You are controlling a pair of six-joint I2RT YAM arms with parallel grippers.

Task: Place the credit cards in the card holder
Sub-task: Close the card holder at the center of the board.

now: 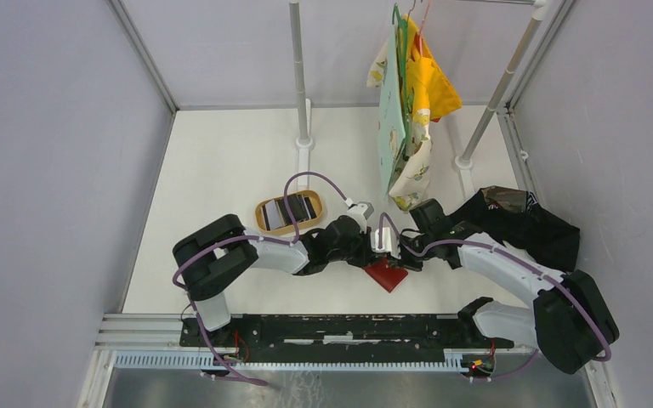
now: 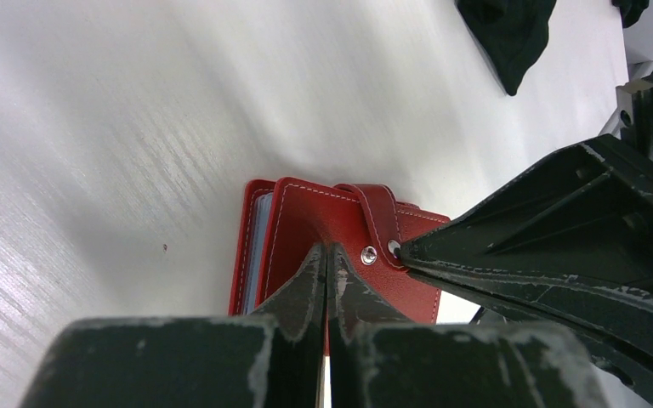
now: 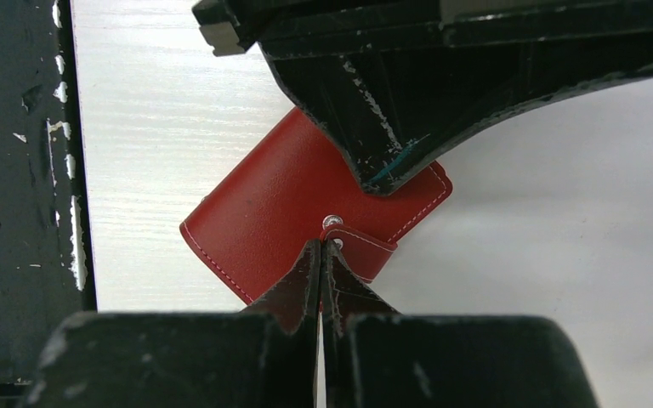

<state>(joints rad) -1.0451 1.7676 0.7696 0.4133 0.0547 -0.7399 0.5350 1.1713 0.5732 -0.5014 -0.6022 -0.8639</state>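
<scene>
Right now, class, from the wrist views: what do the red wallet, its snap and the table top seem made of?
Wallet: likely leather or imitation leather; smooth matte red skin, pale stitching along edges.
Snap: probably metal; small, silvery, shiny.
Table top: white, faintly glossy, perhaps laminate or painted wood; fine grain-like lines.
</scene>
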